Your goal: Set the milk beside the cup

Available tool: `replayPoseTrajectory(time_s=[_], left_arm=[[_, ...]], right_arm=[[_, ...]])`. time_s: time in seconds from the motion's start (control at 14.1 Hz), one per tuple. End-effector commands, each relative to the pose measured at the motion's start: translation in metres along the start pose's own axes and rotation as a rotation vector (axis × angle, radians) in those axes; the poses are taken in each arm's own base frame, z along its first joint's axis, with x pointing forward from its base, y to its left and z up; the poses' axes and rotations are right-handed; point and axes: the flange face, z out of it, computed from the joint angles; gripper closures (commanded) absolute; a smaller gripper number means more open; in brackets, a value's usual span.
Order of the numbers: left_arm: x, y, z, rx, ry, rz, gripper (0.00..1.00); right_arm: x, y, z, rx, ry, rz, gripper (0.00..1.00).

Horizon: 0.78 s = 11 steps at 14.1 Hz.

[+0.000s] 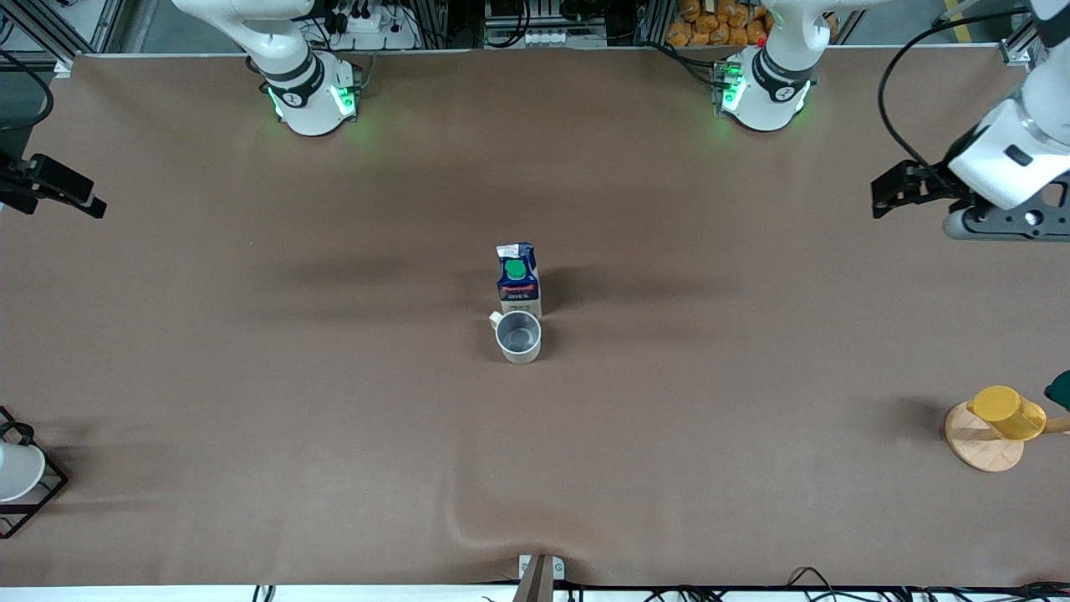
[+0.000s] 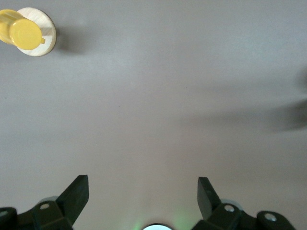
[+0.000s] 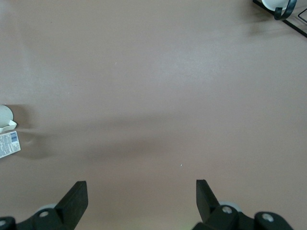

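Milk [image 1: 518, 280] upright at mid-bench, green cap facing the front camera. Cup [image 1: 519, 337] just beside it on the side nearer the front camera, handle toward the right arm's end; carton base and mug rim look touching or nearly so, cannot tell which. Placement appears already satisfied as things lie.

Left end effector [image 1: 888, 193] up over the left arm's end of the bench, fingers [image 2: 76, 194] spread wide, nothing between them. Right end effector [image 1: 58, 191] up over the right arm's end, likewise spread wide and empty; fingers [image 3: 75, 198] frame bare bench [image 3: 158, 86] only. Both well apart from the milk and the cup.

Elsewhere: yellow cup [image 1: 1007, 412] on wooden stand [image 1: 982, 443] at the left arm's end; white cup [image 1: 17, 470] in black wire rack [image 1: 38, 493] at the right arm's end. Neither belongs to the task.

Judgement on doing the step well:
- If any adjustment is wanted, approach the carton from above and grip across the pale side walls, below the gable, not on the cap.
- Close gently; thin card likely dents and may slip if squeezed hard.
- Keep the finger path away from the mug, since a nudge on the handle would spin or shove it.
- Lower straight, release only once the base sits flat, then lift clear vertically.
- Otherwise leave both items alone; an extra reach risks toppling the tall, narrow carton.
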Motion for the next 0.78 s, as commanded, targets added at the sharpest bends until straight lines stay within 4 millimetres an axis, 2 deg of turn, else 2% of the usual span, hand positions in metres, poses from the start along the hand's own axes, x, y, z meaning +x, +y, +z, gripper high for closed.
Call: replayPoseTrajectory(time_s=[0.0,0.21,0.49,0.71], left_arm=[[-0.005,-0.011,-0.012,-0.023,0.032,-0.003,0.0],[0.005,-0.022,-0.006,-0.025,0.025,-0.026,0.0],[0.006,-0.022,-0.022,-0.03,0.059,-0.025,0.0],[0.006,-0.021,-0.024,-0.032,0.062,-0.015,0.0]], right_arm=[[0.001,-0.002,-0.004,-0.013,-0.003,0.011,0.0],[0.001,-0.002,-0.003,-0.013,-0.005,0.01,0.0],[0.001,-0.003,-0.003,-0.012,-0.005,0.01,0.0],[0.001,-0.003,-0.003,-0.012,-0.006,0.008,0.0]])
